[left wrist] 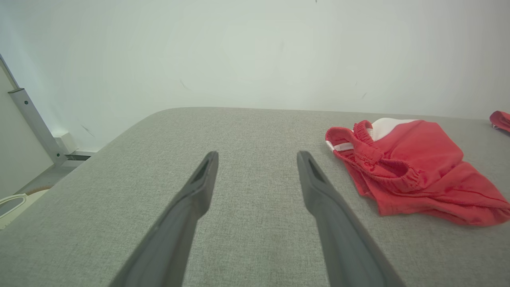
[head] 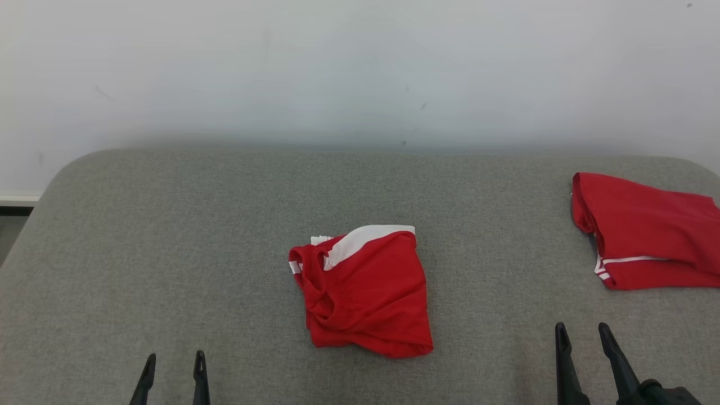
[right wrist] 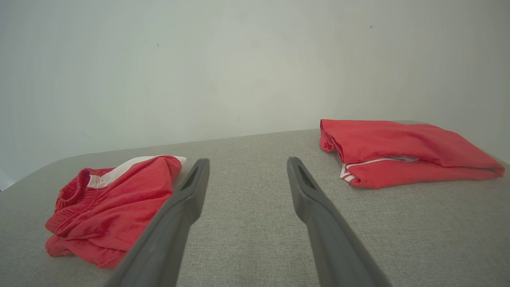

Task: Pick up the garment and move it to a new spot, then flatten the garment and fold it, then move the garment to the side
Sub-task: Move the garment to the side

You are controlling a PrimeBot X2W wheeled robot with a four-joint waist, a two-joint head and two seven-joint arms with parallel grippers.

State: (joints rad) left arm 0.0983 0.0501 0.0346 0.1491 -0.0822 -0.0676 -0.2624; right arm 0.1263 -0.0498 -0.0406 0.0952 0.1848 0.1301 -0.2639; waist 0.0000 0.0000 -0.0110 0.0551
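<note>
On the middle of the grey table [head: 169, 253], the red garment [head: 365, 292] is lying in a loose, bunched heap. It is looking like a pair of shorts, with a white stripe [head: 368, 236] showing along its far edge and a crinkly waistband [left wrist: 382, 161] bulging on its left side. Off to the right, near the far right corner of the table, a second red piece of clothing [head: 647, 230] is sitting folded, with thin white lines peeking out at its near edge. The two are lying well apart. Closer to the robot, the left pincer [head: 175, 360] is hanging over the bare table to the left of the garment, its two dark fingers standing apart and holding nothing. The right pincer [head: 581, 329] is hanging to the right of the garment, just in front of the folded piece, and its fingers are standing apart too, gripping nothing. Behind the table, a plain pale wall [head: 337, 67] is rising.
</note>
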